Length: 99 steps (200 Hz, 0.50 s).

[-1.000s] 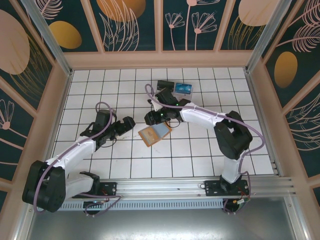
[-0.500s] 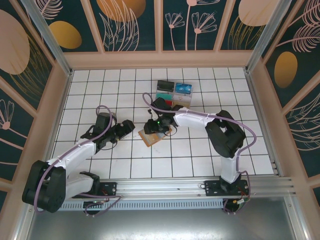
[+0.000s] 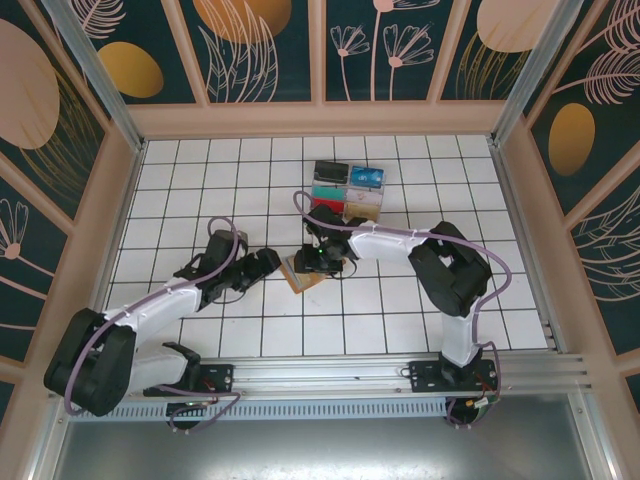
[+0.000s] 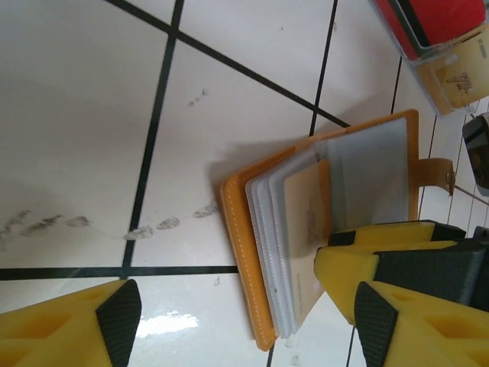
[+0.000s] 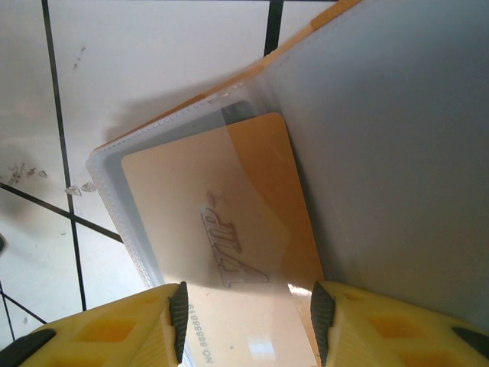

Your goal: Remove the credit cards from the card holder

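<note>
One gold credit card (image 5: pixel 221 245) embossed "VIP", tucked in orange card holder (image 4: pixel 236 237)

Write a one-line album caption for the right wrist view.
Yellow jaws straddle a gold plastic VIP card lying in a clear sleeve of an open tan-orange leather card holder.

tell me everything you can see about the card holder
The card holder is a tan-orange, leather-looking bifold with pale stitching, a snap strap and a stack of clear plastic sleeves. It lies open on the white tiled table. A gold card embossed VIP lies in the top sleeve. The right end effector straddles that card's end; whether it grips is unclear.
</note>
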Available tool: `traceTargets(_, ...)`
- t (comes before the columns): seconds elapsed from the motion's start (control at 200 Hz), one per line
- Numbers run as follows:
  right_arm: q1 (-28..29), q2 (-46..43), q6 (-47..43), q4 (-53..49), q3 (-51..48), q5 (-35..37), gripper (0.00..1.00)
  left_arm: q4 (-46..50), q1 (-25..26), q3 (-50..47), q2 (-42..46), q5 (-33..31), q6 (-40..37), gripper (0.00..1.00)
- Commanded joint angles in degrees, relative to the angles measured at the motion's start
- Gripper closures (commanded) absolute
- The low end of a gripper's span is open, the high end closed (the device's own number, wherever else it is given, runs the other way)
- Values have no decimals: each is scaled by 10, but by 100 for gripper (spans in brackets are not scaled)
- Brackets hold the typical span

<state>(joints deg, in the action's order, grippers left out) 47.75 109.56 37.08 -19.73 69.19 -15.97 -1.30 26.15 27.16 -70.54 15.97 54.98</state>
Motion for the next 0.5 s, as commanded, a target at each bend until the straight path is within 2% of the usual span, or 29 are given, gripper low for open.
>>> traceTargets(0.0, 10, -8, 38, 5, -28, -20, 50, -30, 14, 6, -15, -2, 17, 30)
traceTargets(0.14, 10, -21, 80, 61, -49, -92, 51, -42, 21, 5, -32, -1, 24, 40)
traceTargets(0.3, -5, -56, 81, 89, -53, -81, 52, -53, 24, 11, -42, 8, 25, 56)
traceTargets(0.49, -16, -66, -11, 55, -31, -84, 54, -73, 31, 17, -58, 25, 32, 72)
